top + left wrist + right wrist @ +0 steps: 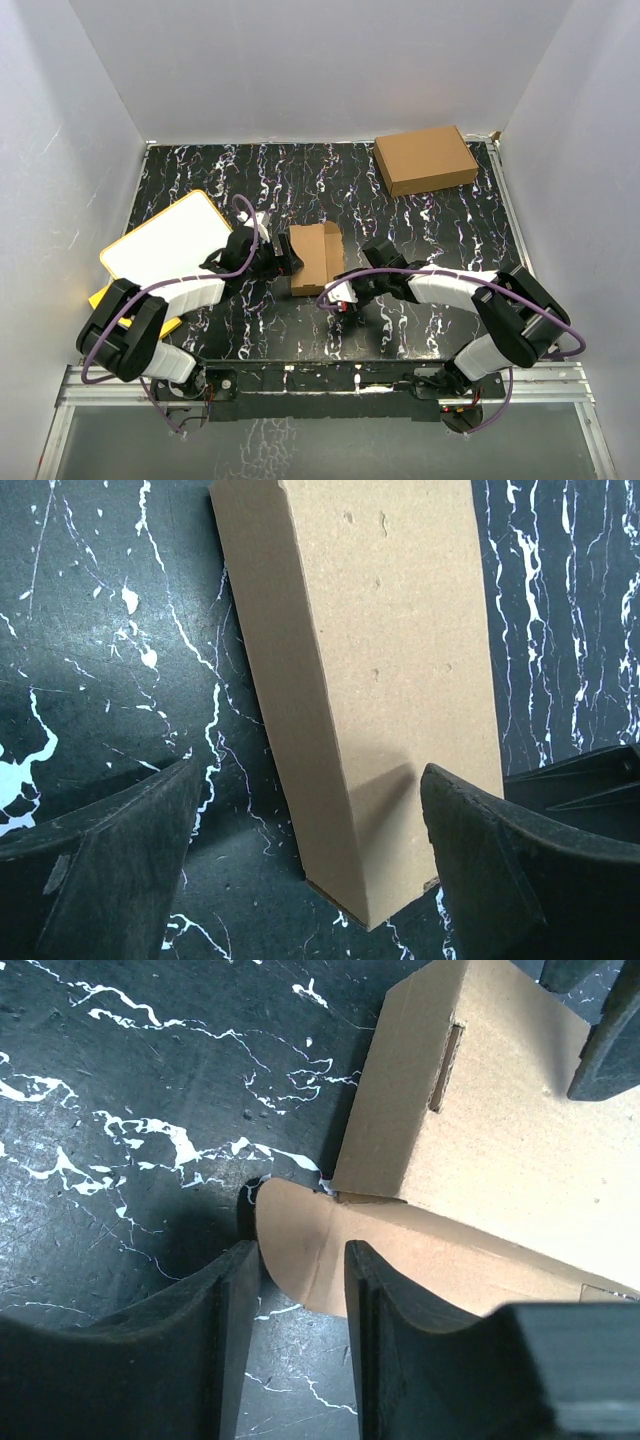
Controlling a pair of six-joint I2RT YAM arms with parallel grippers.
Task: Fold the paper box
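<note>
While the part-folded box (pixel 317 258) lies central on the tabletop (pixel 430 230), the left fingers (pixel 120 860) gape astride its end, holding nothing, likely to steady it, and the right fingers (pixel 200 1340), narrowly parted, meet its rounded flap (pixel 300 1250), seemingly to tuck it; whether they grip, I cannot tell.

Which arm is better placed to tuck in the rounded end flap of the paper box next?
Right, probably. The right hand has its open fingers at the rounded flap of the paper box; the left hand straddles its body, away from that flap.
</note>
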